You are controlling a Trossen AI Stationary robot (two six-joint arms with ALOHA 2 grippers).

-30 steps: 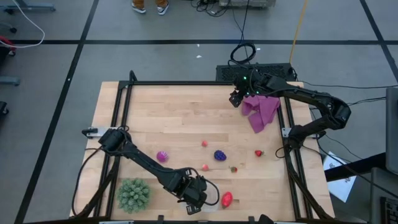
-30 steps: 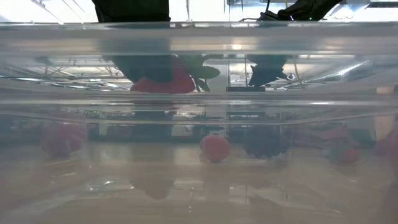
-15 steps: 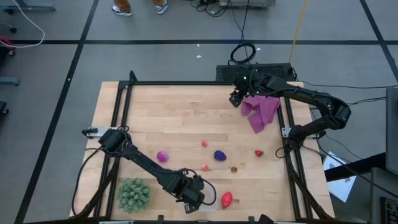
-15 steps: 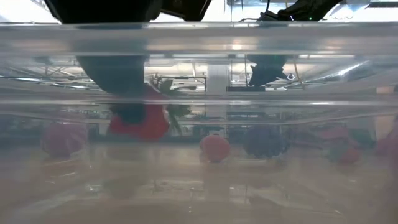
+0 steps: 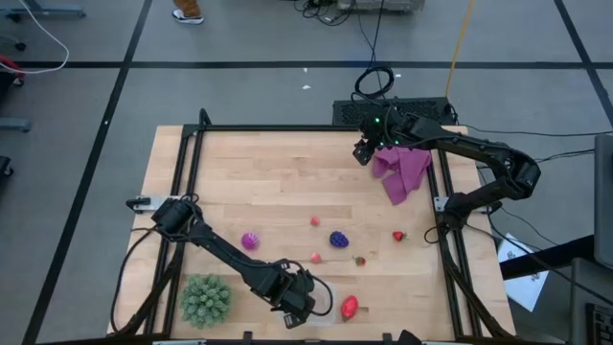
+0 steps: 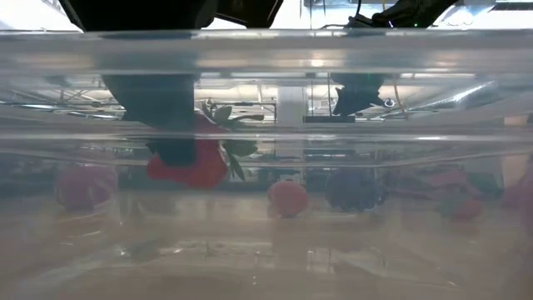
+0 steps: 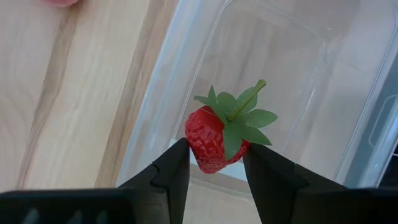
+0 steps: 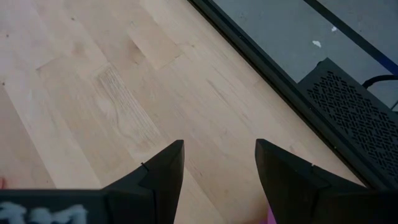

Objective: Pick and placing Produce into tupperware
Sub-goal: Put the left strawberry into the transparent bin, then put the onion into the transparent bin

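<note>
Strawberry (image 7: 214,138) pinched in my left gripper (image 7: 214,167) has dropped a little lower inside the tupperware (image 7: 298,68), hanging clear of the floor, so release is near. One wall is close to it. Right gripper (image 8: 219,163) waits, fingers spread, by the purple cloth (image 5: 402,171).

Wooden table (image 5: 259,182) with scattered toy fruits (image 5: 339,239), spiky green ball (image 5: 206,299), purple cloth (image 5: 402,172), clear tupperware (image 5: 316,302)
</note>
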